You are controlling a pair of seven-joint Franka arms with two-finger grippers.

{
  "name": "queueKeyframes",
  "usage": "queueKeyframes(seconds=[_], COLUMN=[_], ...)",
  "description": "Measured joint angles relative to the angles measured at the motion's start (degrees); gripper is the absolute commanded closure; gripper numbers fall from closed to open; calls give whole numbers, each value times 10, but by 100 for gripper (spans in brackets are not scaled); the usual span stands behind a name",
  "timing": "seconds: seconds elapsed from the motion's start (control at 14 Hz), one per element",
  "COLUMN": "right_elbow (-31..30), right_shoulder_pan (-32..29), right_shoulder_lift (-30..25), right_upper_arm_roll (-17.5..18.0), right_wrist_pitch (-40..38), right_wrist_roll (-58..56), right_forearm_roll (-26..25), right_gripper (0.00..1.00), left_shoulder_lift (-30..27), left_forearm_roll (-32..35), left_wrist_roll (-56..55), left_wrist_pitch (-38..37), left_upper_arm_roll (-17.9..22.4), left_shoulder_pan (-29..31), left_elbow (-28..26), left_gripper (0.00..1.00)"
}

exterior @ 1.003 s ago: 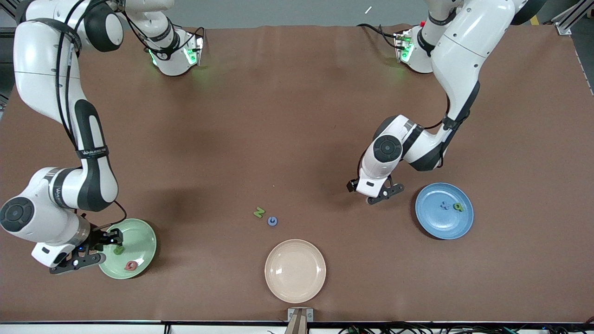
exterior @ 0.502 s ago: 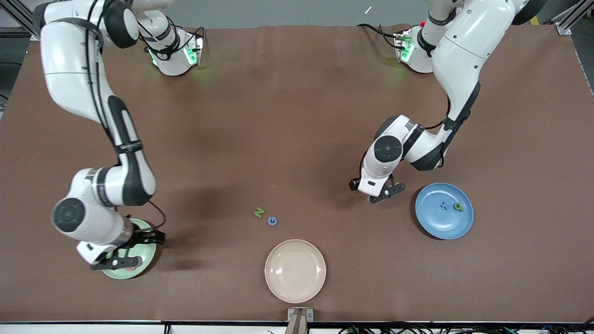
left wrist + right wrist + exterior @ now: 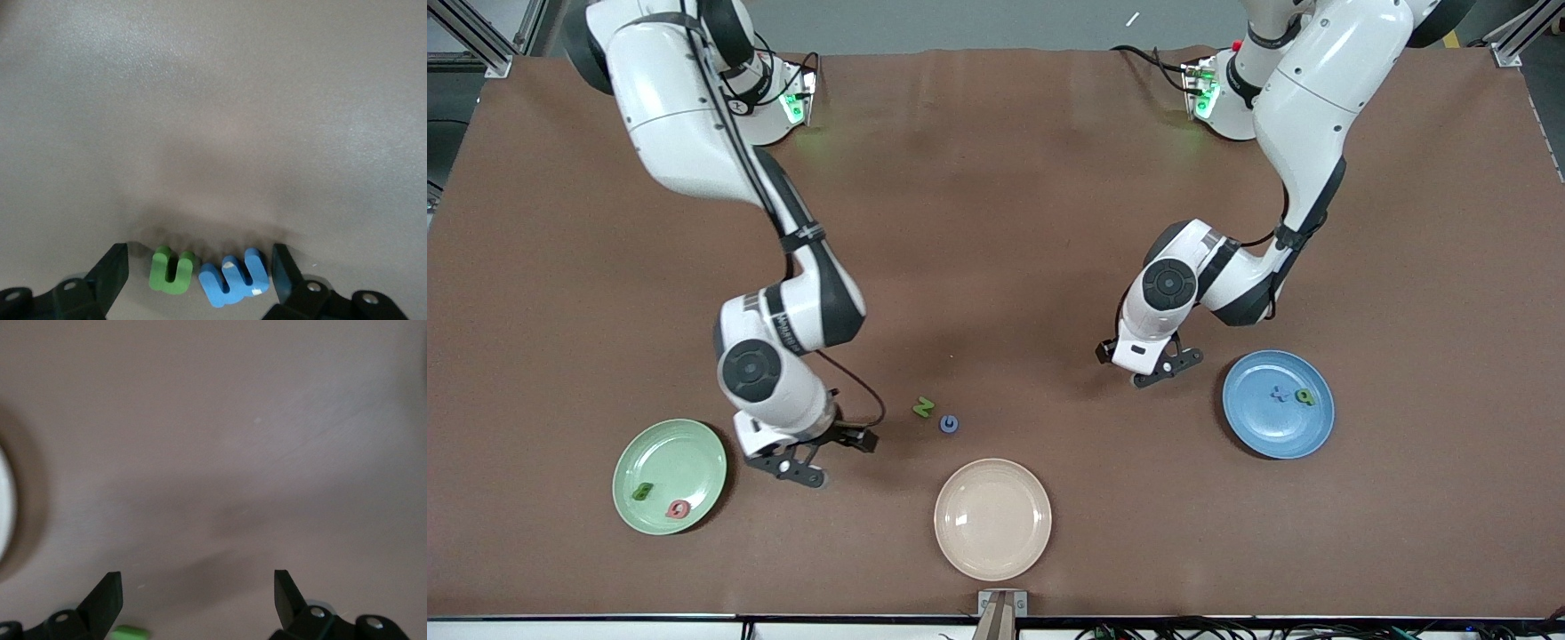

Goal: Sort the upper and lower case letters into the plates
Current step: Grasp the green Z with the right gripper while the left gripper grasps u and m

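Left gripper (image 3: 1154,369): we see its jaws open, empty, over the surface (image 3: 996,222) beside the blue plate (image 3: 1278,404); green letter (image 3: 171,269) and blue letter (image 3: 233,277) lie between them
Right gripper (image 3: 800,458): jaws open, empty, between mint plate (image 3: 669,476) and cream plate (image 3: 992,518)
Loose letters: we count green N (image 3: 923,407) close to blue G (image 3: 949,424)
Plates: two letters on each, mint and blue

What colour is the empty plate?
Cream-beige; the empty plate shows best in the front view.
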Motion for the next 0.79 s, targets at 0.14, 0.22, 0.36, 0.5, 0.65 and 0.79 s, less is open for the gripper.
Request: queueKeyframes(seconds=[0.14, 0.22, 0.36, 0.5, 0.65, 0.79], right_elbow=[-2, -5, -19, -35, -55, -73], right_shoulder_pan=[19, 27, 39, 50, 59, 65], right_shoulder_lift=[5, 9, 17, 24, 24, 24], right_upper_arm_roll=[0, 0, 0, 0, 0, 0], right_wrist_pitch=[20, 32, 53, 67, 87, 106], right_wrist_roll=[59, 81, 102, 108, 116, 121], right_forearm_roll=[0, 0, 0, 0, 0, 0], right_gripper=[0, 0, 0, 0, 4, 12], left_shoulder_lift=[0, 0, -1, -1, -1, -1], left_forearm_roll=[0, 0, 0, 0, 0, 0], left_wrist_roll=[-1, -2, -4, -4, -5, -5], left_wrist_pitch=[1, 2, 2, 4, 11, 19], left_upper_arm_roll=[0, 0, 0, -1, -1, -1], left_shoulder_pan=[0, 0, 1, 2, 3, 4], left_elbow=[0, 0, -1, -1, -4, -8], left_gripper=[10, 10, 10, 10, 12, 14])
